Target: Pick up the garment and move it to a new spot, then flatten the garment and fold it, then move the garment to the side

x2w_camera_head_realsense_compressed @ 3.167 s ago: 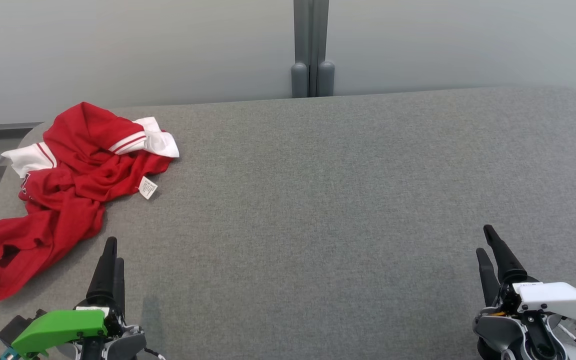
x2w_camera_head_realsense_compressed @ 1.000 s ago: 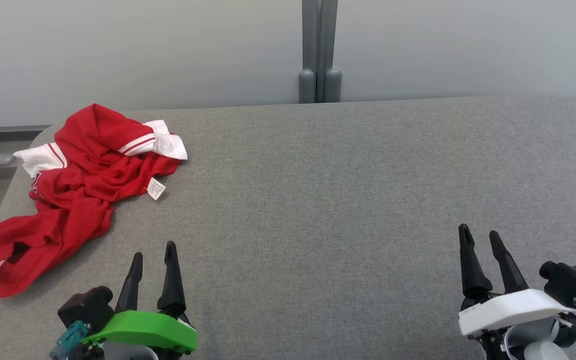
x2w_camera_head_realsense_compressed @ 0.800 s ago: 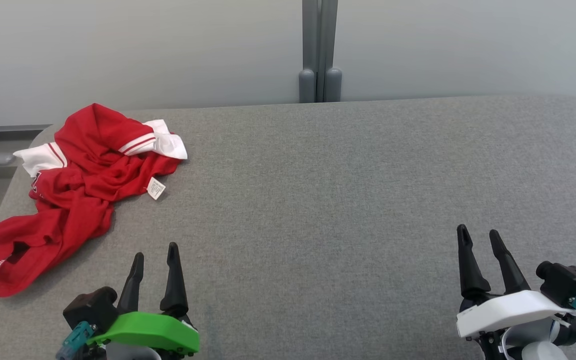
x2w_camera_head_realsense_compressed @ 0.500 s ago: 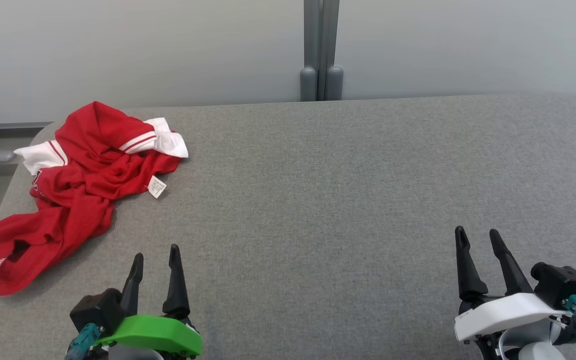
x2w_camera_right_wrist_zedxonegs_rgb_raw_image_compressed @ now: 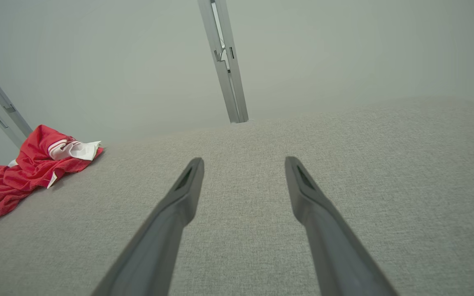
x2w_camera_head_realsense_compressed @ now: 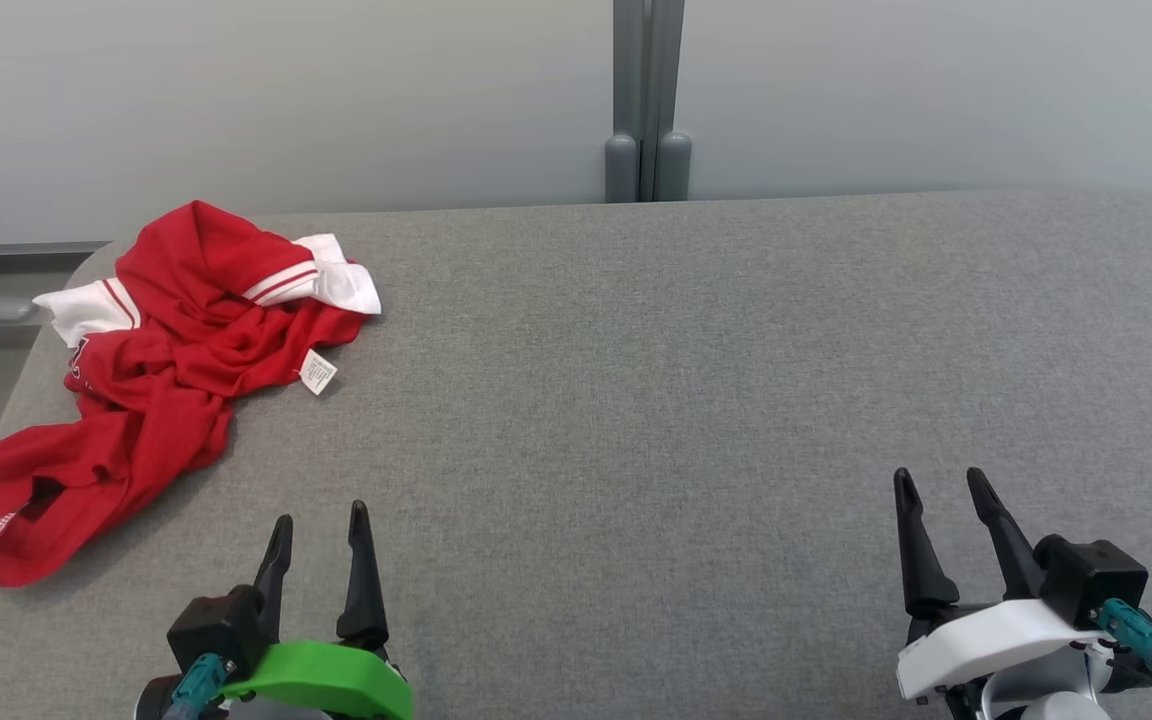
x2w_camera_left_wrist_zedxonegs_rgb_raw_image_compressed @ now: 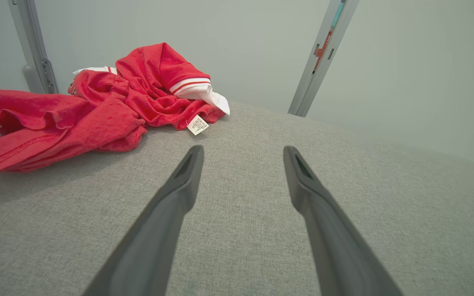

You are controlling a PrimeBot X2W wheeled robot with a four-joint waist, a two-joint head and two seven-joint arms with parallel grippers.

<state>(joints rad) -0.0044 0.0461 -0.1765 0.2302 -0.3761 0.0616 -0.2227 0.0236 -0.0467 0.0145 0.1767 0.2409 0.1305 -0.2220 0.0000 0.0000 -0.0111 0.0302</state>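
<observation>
The garment [x2w_camera_head_realsense_compressed: 151, 370] is seen crumpled on the desk [x2w_camera_head_realsense_compressed: 636, 400]; the left gripper [x2w_camera_head_realsense_compressed: 321, 513] and right gripper [x2w_camera_head_realsense_compressed: 938, 475] are held wide open, empty.

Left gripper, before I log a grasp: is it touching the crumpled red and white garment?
Apart. The left wrist view shows bare grey fabric surface between the open left gripper and the crumpled red garment.
</observation>
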